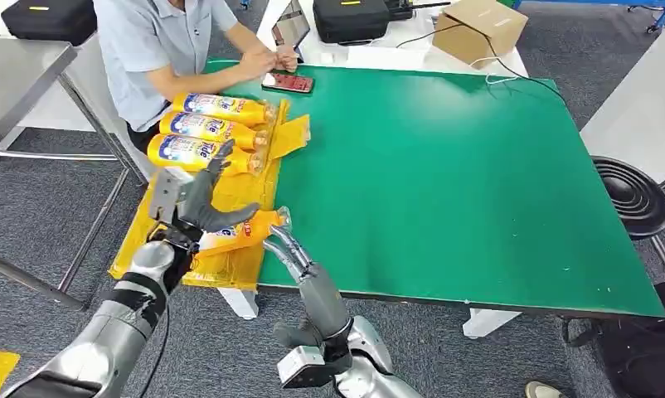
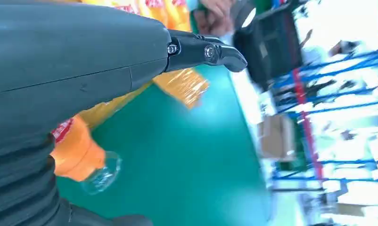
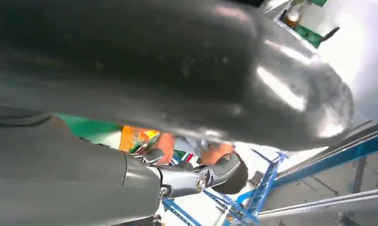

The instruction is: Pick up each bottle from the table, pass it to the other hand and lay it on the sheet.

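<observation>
Three bottles (image 1: 209, 129) already lie side by side on the yellow sheet (image 1: 230, 264), caps toward the green table (image 1: 445, 182); a fourth bottle (image 1: 245, 232) is out of the left hand (image 1: 198, 203), on the sheet's near end, lying roughly flat with its clear cap pointing toward the table. Left hand looks open above the bottle's body, fingers spread; the left wrist view shows the orange body and clear cap just below the hand's cover, so I'd call it released, no longer held. Right hand (image 1: 289, 249) sits just beside the cap end, fingers stretched toward it and holding nothing; can't tell if a fingertip touches the cap. My read: transfer done, number four placed and released. No further bottles visible on the bare green top, so this may be the last one. Bottles look full of orange liquid, caps on. Further out: a person (image 1: 167, 41) seated at the far corner with a phone (image 1: 288, 81), a cardboard box (image 1: 478, 29) and a black case (image 1: 350, 18) beyond the table edge.
</observation>
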You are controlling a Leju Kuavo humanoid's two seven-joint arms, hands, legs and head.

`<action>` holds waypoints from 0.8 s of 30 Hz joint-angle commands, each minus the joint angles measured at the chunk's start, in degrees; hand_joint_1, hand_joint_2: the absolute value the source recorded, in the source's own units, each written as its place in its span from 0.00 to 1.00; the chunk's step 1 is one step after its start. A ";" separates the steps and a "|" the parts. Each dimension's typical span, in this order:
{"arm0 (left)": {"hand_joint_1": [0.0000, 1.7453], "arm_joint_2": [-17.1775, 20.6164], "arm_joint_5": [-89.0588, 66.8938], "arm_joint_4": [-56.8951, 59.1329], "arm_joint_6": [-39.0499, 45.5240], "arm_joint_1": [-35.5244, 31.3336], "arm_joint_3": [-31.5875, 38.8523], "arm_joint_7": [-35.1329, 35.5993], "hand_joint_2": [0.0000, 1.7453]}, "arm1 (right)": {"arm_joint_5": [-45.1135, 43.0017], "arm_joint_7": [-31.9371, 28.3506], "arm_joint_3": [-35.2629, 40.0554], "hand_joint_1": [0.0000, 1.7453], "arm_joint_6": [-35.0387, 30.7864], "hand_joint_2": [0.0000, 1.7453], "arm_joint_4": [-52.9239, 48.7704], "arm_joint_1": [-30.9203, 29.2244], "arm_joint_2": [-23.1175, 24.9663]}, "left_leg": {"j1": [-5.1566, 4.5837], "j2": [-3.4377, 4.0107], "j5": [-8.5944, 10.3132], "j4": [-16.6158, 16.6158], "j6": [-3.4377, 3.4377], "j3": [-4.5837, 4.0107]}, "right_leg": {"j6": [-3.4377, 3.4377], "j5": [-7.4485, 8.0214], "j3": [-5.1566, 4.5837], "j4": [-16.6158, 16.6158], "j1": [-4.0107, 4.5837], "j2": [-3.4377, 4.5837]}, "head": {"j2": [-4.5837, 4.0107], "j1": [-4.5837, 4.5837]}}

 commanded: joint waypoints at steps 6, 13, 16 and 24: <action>0.00 0.90 7.65 -16.85 -3.07 10.26 5.73 1.54 1.00 | -0.65 -1.01 0.29 0.00 -4.91 0.00 -4.69 1.22 -3.84 | 0.03 0.16 -0.13 -0.03 -0.02 0.26 | -0.08 -0.08 0.25 -0.07 0.04 0.09 | 0.00 0.02; 0.00 -0.97 -0.44 -47.67 2.78 44.03 2.22 -5.18 1.00 | -7.48 -1.01 -19.66 0.00 0.09 1.00 -24.98 19.51 -6.06 | -0.11 0.37 -0.36 -0.20 0.03 0.52 | -0.03 -0.22 0.43 -0.22 -0.10 0.28 | 0.00 0.00; 0.00 -1.98 -2.42 -48.67 6.52 46.45 1.24 -5.22 1.00 | -12.77 3.85 -25.05 0.00 7.10 1.00 -24.48 21.69 -5.05 | -0.08 0.16 -0.58 -0.03 -0.01 0.29 | -0.15 -0.39 0.24 -0.12 -0.08 0.08 | 0.00 0.00; 0.00 -4.84 -2.33 -39.99 8.43 40.89 -0.92 -2.80 1.00 | -10.55 1.36 -28.96 0.00 3.02 1.00 -21.37 20.16 -1.34 | -0.09 -0.03 -0.54 -0.05 0.03 0.10 | -0.09 -0.36 0.08 -0.17 -0.07 -0.05 | 0.00 0.00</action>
